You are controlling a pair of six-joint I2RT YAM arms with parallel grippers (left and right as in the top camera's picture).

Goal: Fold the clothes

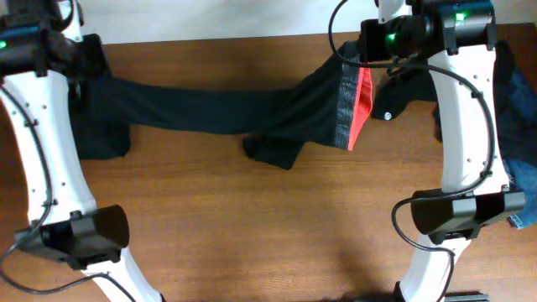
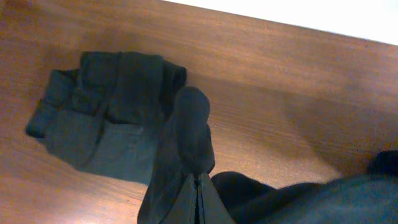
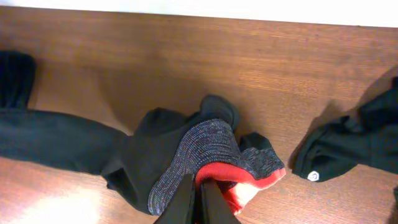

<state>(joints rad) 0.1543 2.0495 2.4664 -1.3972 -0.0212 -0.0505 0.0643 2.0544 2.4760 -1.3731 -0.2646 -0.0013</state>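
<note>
Notably, both pairs of jaws are pressed together on cloth. The left jaws, seen from the left wrist, pinch a black leg end (image 2: 193,124) of the trousers (image 1: 201,107), which stands up just above them. The right jaws, seen from the right wrist, pinch the grey waistband (image 3: 199,149) where the red-orange lining (image 3: 250,183) turns outward. Between these two holds, the trousers run as one long dark band across the far part of the surface (image 1: 277,226), long axis left to right, with the leg end at the left arm (image 1: 33,143) and the waistband at the right arm (image 1: 466,126). The middle sags, and a loose black fold (image 1: 273,151) touches the surface nearer the right end. A folded dark garment (image 2: 93,121) lies beside the left hold; a black garment with a white button (image 3: 348,146) and blue denim (image 1: 522,109) lie beside the right. Judged from this, any fold must cross that axis, bringing one held end toward the other; each arm is nearest its own end.
</note>
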